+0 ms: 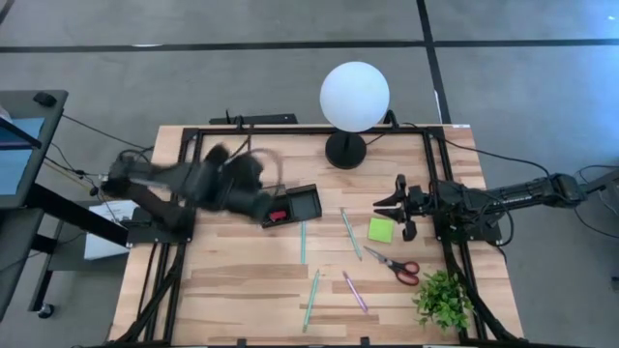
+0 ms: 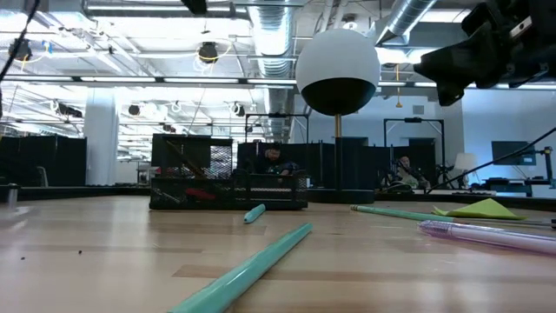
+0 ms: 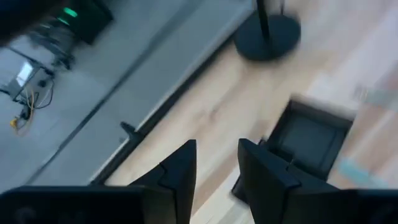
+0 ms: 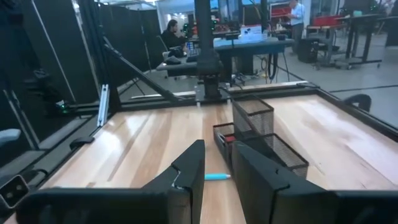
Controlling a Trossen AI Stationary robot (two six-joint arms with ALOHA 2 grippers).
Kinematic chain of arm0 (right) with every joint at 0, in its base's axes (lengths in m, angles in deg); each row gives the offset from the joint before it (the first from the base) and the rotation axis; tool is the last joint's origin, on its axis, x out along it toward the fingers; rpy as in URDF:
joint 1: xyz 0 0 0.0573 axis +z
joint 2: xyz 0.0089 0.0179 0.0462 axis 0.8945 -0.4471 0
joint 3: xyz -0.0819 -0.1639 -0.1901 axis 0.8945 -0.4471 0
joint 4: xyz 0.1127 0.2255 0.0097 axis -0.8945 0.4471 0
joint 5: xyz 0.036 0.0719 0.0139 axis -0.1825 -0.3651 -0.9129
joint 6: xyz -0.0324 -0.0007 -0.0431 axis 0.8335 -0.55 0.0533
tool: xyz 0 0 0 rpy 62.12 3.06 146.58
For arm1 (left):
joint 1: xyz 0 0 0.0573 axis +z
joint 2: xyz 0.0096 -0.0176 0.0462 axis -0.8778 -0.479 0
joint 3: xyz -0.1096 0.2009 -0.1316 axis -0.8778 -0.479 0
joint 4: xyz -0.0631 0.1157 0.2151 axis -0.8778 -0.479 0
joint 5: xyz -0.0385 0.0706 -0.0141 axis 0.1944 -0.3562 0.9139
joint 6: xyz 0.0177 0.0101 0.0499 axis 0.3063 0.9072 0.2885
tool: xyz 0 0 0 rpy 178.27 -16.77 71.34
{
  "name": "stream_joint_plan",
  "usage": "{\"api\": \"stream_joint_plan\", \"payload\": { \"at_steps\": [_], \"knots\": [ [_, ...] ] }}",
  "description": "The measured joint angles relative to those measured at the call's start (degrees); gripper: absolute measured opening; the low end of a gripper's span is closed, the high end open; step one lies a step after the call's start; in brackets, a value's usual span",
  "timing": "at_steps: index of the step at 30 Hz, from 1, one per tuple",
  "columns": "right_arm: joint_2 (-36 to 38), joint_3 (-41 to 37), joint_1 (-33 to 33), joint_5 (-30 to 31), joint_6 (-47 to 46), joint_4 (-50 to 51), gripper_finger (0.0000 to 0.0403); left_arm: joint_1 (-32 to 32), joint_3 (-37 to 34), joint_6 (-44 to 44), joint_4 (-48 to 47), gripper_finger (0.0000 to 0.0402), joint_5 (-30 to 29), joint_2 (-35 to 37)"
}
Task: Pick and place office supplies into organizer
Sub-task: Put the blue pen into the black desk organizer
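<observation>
Left pincer is high above the table, jaws a narrow gap apart with nothing in them. The loose teal pen sits just past the organizer, long axis running across the pincer's reach. Right pincer waits by the sticky pad, slightly open, empty.

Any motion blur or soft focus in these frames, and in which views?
High view: the left arm is smeared by motion beside the organizer; the right arm is crisp. Left wrist view: the whole background is streaked, lamp base included. Low view: the nearest teal pen is out of focus, and the white globe lamp is backlit by ceiling lights. Right wrist view: mostly sharp.
</observation>
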Motion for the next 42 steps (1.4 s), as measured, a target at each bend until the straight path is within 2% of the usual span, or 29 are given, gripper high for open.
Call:
{"api": "stream_joint_plan", "payload": {
  "at_steps": [3,6,8,10,13,17,26,30,33,36,42],
  "knots": [
    [0.02,0.00,-0.54,0.07,1.19,-0.05,0.0077,-9.31,-11.01,-18.16,4.77,0.0114,-6.21,3.33],
    [0.02,0.00,-0.72,0.11,1.30,-0.04,0.0077,-16.98,-22.00,-28.26,20.09,0.0114,-9.74,3.71],
    [0.02,0.00,-0.70,0.11,1.33,-0.06,0.0077,-19.95,-27.83,-27.14,33.61,0.0114,-10.46,2.77],
    [0.00,0.00,-0.72,0.11,1.31,-0.08,0.0077,-21.19,-32.12,-21.66,46.20,0.0114,-7.30,1.13],
    [0.00,0.00,-0.70,0.11,1.31,-0.19,0.0077,-21.70,-36.79,-14.50,59.96,0.0114,-3.72,-3.01],
    [0.00,0.00,-0.70,0.11,0.56,-1.56,0.0077,-20.83,-39.90,-14.32,72.89,0.0114,-3.19,-10.37],
    [0.00,0.00,-0.55,0.09,-3.88,-2.53,0.0077,-17.55,-40.00,-29.60,81.83,0.0114,-3.46,-25.02],
    [0.00,0.00,-0.55,0.09,-3.24,-2.40,0.0077,-16.41,-40.00,-29.66,91.85,0.0114,-3.31,-29.95],
    [0.00,0.00,-0.55,0.09,-3.22,-1.99,0.0077,-15.57,-38.71,-25.76,97.10,0.0114,-4.27,-32.57],
    [0.00,0.00,-0.55,0.09,-3.23,-2.01,0.0077,-14.55,-35.99,-24.33,96.25,0.0114,-3.75,-34.28],
    [0.02,0.00,-0.55,0.09,-3.21,-2.01,0.0077,-12.51,-32.28,-30.75,85.18,0.0114,2.65,-34.35]
  ]
}}
